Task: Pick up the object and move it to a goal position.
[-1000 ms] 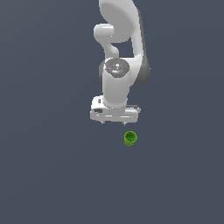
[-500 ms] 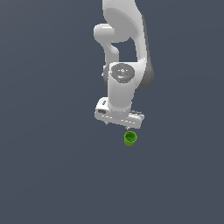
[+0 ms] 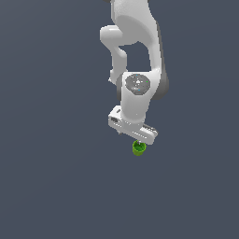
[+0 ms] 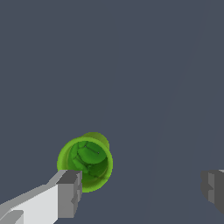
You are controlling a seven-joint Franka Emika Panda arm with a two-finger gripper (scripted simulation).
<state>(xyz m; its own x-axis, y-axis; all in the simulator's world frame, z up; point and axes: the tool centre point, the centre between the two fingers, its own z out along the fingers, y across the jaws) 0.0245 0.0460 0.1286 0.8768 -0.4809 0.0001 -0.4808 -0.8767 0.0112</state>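
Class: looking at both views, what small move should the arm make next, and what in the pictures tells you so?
Probably a small sideways shift to centre the gripper over the cup. The wrist view shows the jaws wide open with the cup beside one finger, not midway between them, so closing now would likely miss it.

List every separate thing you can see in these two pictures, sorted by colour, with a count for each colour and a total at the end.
Green: 1, the small round cup, hollow side up.
White: 1, the robot arm with its hand, fingers spread wide, one finger right beside the cup.
Total: 2
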